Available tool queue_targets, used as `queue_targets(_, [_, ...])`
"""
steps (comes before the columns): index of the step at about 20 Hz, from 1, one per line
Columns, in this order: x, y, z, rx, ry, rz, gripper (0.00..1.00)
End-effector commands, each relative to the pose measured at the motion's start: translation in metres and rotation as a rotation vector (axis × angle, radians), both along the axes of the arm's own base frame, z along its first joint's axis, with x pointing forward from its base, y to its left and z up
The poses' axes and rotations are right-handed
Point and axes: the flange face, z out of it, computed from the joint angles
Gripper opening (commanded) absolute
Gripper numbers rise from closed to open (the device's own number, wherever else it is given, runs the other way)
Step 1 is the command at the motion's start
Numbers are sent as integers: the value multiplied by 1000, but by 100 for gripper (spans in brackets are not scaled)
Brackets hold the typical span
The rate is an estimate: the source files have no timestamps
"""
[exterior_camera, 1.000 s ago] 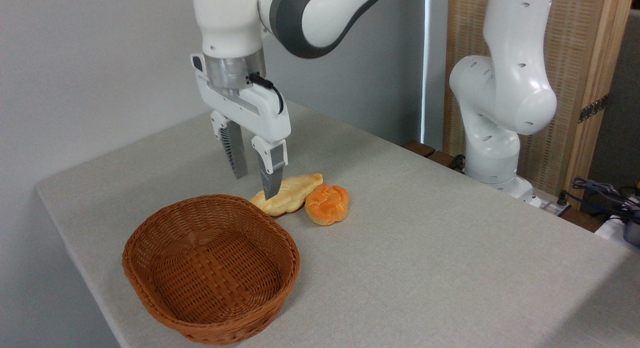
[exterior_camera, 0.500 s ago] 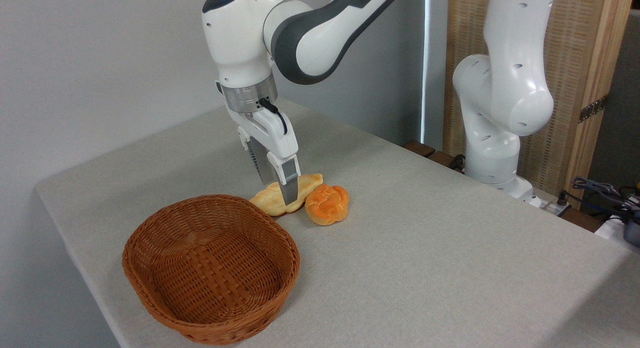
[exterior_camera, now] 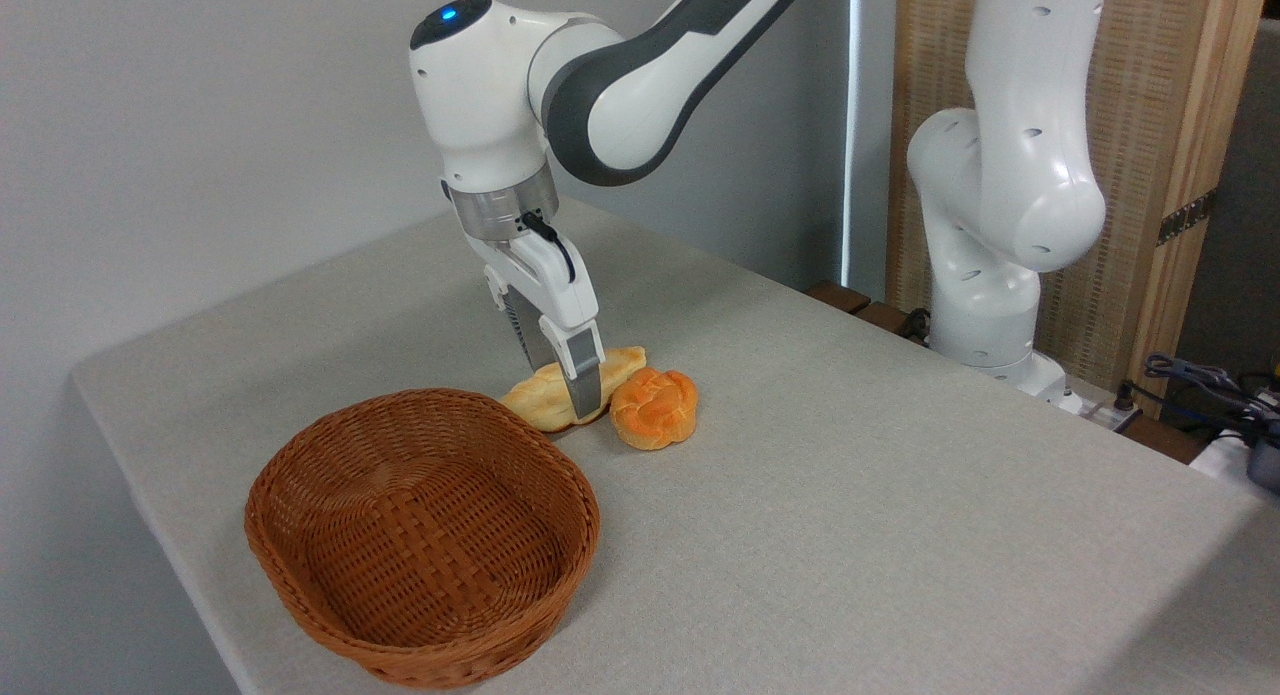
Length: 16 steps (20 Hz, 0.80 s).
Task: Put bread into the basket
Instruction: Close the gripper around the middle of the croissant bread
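The bread [exterior_camera: 534, 402] is a long pale golden braided loaf lying on the table just behind the far rim of the basket [exterior_camera: 592, 520]. The basket is oval, reddish-brown wicker, and has nothing in it. My gripper [exterior_camera: 566, 390] is tilted and lowered over the middle of the loaf, open. One finger stands in front of the loaf and the other behind it, so the loaf's middle is partly hidden. The fingertips are close to the table.
A small round orange knotted bun [exterior_camera: 653, 407] sits right against the loaf's right side. The base and lower part of my own white arm [exterior_camera: 1000, 195] stand at the back right, with cables [exterior_camera: 1200, 385] near the table's right edge. The grey table [exterior_camera: 850, 535] stretches to the right.
The gripper has swung right from above the basket's far rim, tilted, and come down until its fingers straddle the loaf. Bread, bun and basket have not moved.
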Motion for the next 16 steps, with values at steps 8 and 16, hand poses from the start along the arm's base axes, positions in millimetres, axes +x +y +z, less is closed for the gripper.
queue_targets(8, [-3, -8, -8, 11, -12, -41, 39])
queue_targets(16, [-3, -8, -6, 10, -14, -41, 39])
